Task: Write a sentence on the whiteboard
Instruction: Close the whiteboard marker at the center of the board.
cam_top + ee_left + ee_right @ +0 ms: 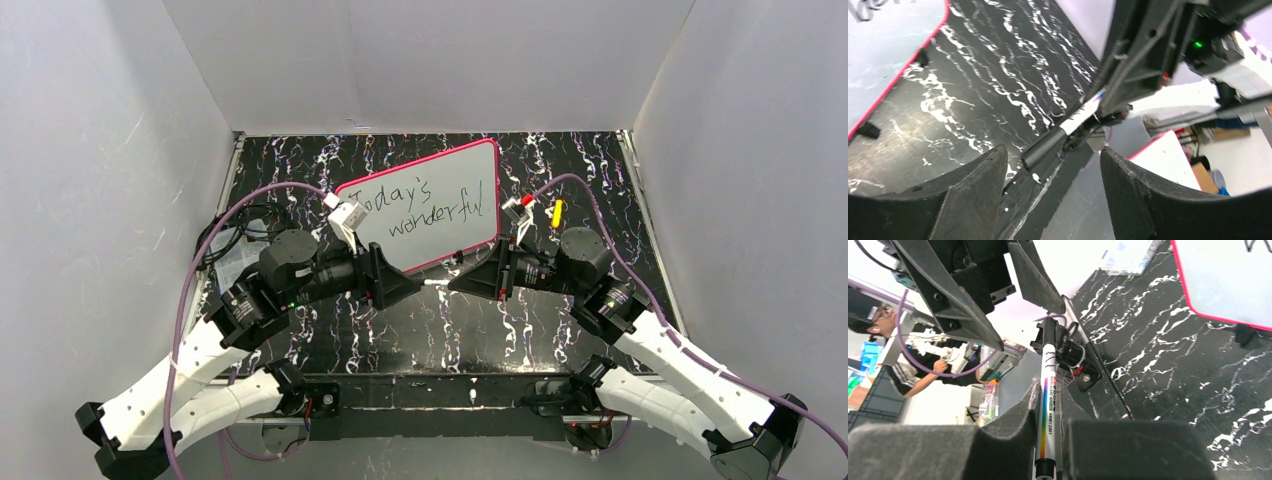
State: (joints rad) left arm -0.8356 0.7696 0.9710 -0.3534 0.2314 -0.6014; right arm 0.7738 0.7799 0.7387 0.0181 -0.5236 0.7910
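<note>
Nearest to the right wrist camera, the right hand (pixel 1053 440) is seen closed on the marker (pixel 1048 390), whose white barrel is pressed between the two dark pads while its black end points away toward the other arm. From the left wrist camera, the left hand (pixel 1053 165) is shown open: its two fingers (pixel 973 195) stand apart on either side of this black end, and no contact with it can be made out. In the top view both hands are met high over the black marbled desk (pixel 500 330), near its middle, with the marker held level between them. Behind them, toward the far side of the desk, the whiteboard (pixel 465 165) is placed, turned a little so that its right corner lies farther back, and its small black feet are seen at the near edge. On it the sentence (pixel 420 208) is written in black in two lines, "Today's wonderful", and both lines appear complete. It is therefore judged that the writing itself is done. The black end looks like a cap, though this cannot be confirmed. What is left is probably only that the marker is handed over or laid down and the arms are taken away from the board.
</note>
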